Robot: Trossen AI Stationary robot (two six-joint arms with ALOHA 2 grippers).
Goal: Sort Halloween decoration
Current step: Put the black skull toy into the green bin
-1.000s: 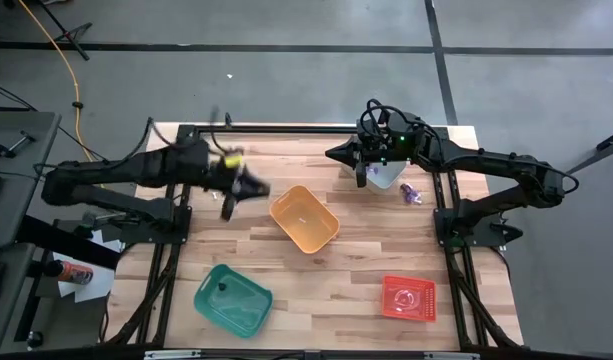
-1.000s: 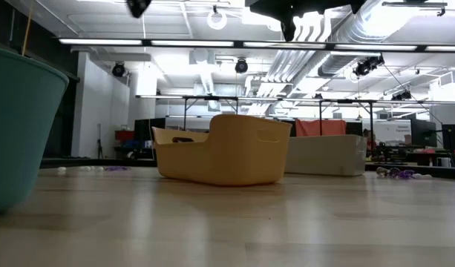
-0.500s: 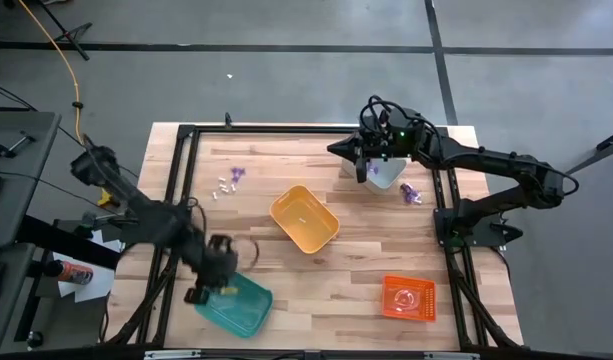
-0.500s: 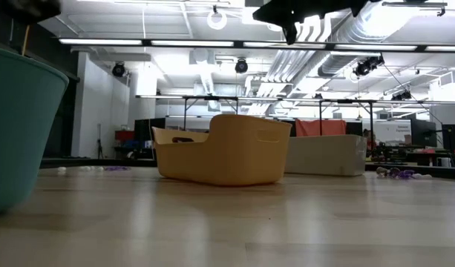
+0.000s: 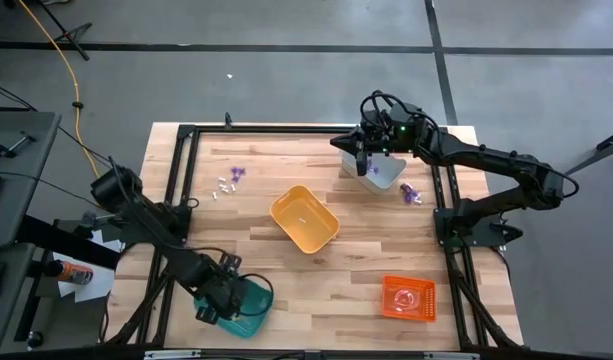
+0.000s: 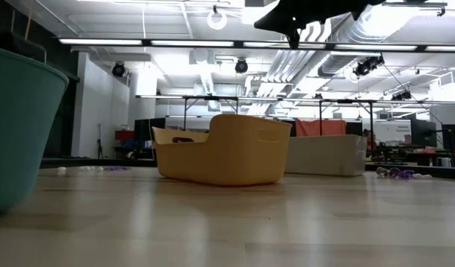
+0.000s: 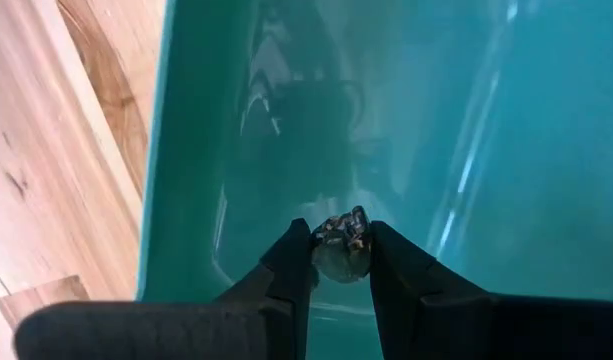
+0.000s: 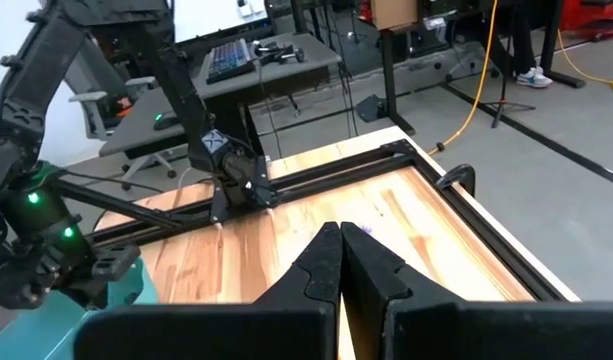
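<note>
My left gripper (image 5: pixel 227 297) is over the green bin (image 5: pixel 250 311) near the table's near-left corner, shut on a tiny whitish-and-dark trinket (image 7: pixel 340 247). My right gripper (image 5: pixel 364 163) hangs shut and holding nothing (image 8: pixel 341 250) above the grey bin (image 5: pixel 387 176) at the far right. Loose trinkets lie flat on the wood. A purple one (image 5: pixel 237 173) and some whitish ones (image 5: pixel 223 185) are at the far left. Another purple one (image 5: pixel 411 194) lies beside the grey bin. My left gripper pinches the small trinket (image 7: pixel 342 258) between its two fingertips (image 7: pixel 298 250). The fingers point down into the green bin's hollow (image 7: pixel 406 130). The trinket sits between the tips above the bin's floor; whether it touches the floor, I cannot tell.
An orange bin (image 5: pixel 304 219) stands in the table's middle and a red bin (image 5: pixel 408 298) at the near right. In the low view the green bin's wall (image 6: pixel 15 126) fills the left edge. Bare wood lies between the bins.
My left arm has swung fast from the far-left part of the table, by the loose trinkets, toward the near edge. It has dropped over the green bin, and its gripper now points down into it.
</note>
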